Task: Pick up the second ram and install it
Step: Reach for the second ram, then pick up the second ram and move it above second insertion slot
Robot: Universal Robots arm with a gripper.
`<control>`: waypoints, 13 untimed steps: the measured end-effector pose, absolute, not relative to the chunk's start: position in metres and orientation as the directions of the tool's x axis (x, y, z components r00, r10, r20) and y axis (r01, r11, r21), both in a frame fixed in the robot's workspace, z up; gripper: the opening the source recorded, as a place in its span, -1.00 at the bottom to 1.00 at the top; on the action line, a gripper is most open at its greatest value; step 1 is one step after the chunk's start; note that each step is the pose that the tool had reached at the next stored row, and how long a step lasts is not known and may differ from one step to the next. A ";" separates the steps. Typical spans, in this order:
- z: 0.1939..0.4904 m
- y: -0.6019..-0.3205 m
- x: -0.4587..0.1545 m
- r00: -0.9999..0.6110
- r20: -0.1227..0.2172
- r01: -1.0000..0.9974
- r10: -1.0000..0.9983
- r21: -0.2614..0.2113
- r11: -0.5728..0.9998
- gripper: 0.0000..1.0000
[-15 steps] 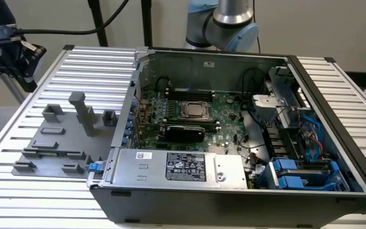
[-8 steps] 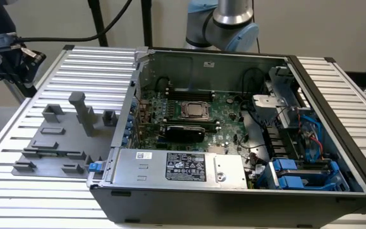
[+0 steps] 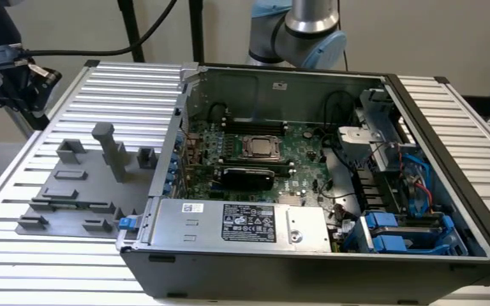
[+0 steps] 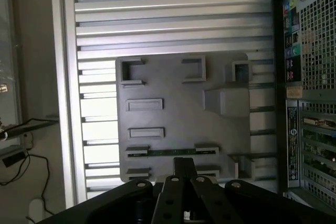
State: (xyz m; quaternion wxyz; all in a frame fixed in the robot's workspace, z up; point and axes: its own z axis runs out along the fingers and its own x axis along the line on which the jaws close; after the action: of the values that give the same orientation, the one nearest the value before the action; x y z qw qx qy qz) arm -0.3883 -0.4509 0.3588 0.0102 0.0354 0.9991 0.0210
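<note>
From my console, the gripper (image 4: pixel 184 162) hangs over the grey tray (image 3: pixel 92 191), which lies in the lower left of the exterior frame beside the open computer case (image 3: pixel 313 258). Its jaws look pressed together, with nothing between them. The second ram (image 4: pixel 167 151) stands on edge in the tray, bridging two grey holders (image 4: pixel 137 152). It sits well below the gripper's tip and is not yet touched. I judge this to be the approach for the pick. To do it well, I'd want the jaws spread wider than the board is thick, centred on the stick's bare middle span and squared to its long edge. Then I'd bring them straight down so they close on the flat faces, not the holders.
</note>
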 end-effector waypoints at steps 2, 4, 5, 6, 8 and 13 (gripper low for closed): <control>0.359 -0.451 -0.388 -0.997 -0.019 0.070 0.071 0.043 0.997 -1.00; 0.359 -0.451 -0.388 -0.997 -0.019 0.070 0.071 0.043 0.997 -1.00; 0.359 -0.451 -0.388 -0.997 -0.019 0.070 0.071 0.043 0.997 -1.00; 0.359 -0.451 -0.388 -0.997 -0.019 0.070 0.071 0.043 0.997 -1.00; 0.359 -0.451 -0.388 -0.998 -0.019 0.065 0.066 0.043 0.997 -1.00; 0.358 -0.451 -0.388 -1.000 -0.019 -0.024 -0.023 0.043 0.999 -1.00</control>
State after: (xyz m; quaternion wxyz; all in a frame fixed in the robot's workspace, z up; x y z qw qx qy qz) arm -0.3884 -0.4509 0.3578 0.0093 -0.0118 0.9997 0.0215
